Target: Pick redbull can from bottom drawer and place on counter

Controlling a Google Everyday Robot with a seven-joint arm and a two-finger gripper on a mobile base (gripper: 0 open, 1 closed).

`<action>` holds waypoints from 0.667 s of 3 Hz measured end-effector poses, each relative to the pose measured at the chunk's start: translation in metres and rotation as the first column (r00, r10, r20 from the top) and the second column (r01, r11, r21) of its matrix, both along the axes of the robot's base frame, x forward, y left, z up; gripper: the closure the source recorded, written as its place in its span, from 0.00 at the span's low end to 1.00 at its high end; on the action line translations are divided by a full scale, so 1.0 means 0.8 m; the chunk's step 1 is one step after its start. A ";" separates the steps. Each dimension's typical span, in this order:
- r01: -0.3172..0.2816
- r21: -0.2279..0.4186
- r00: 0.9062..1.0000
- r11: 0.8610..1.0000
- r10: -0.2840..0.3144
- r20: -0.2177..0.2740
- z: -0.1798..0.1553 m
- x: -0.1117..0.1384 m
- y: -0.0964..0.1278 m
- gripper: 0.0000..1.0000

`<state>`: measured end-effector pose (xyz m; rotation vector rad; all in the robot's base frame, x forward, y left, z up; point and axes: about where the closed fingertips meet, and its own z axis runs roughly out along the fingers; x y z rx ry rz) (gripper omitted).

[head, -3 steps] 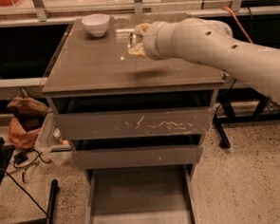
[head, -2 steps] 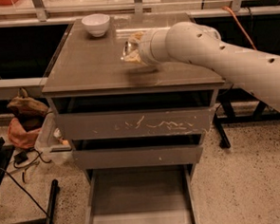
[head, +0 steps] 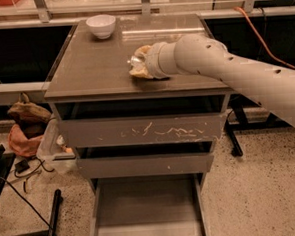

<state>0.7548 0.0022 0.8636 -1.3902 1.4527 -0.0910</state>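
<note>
- The arm (head: 234,69), a fat, smooth, cream tube dotted with small holes, has come down. It now reaches in from the right, lower than before.
- The counter (head: 94,73) is a broad, square, grey-brown slab, glossy enough to mirror light along its back edge. It hasn't changed, and it is where the can belongs.
- The bottom drawer (head: 148,210) stands pulled out as before. It is a shallow tray with a flat floor and low sides, and we see nothing in it, so we judge the pick done.
- The scratched drawer (head: 143,130) above is shut, with white scuffs across its matt front.
- The gripper (head: 137,69), yellowish and rounded, has dropped toward the counter and sits just above the slab or on it. We cannot tell whether it grips or has let go.
- The bowl (head: 101,25), white and smooth, sits well apart at the back left and has not moved.
- The can (head: 133,64) shows only as a silvery glint at the gripper's tip. It is probably still held low over the counter, and we judge release to be near.
</note>
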 end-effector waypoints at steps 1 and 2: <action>0.000 0.000 1.000 1.000 0.000 0.000 0.000 0.000 0.000 0.58; 0.000 0.000 1.000 1.000 0.000 0.000 0.000 0.000 0.000 0.36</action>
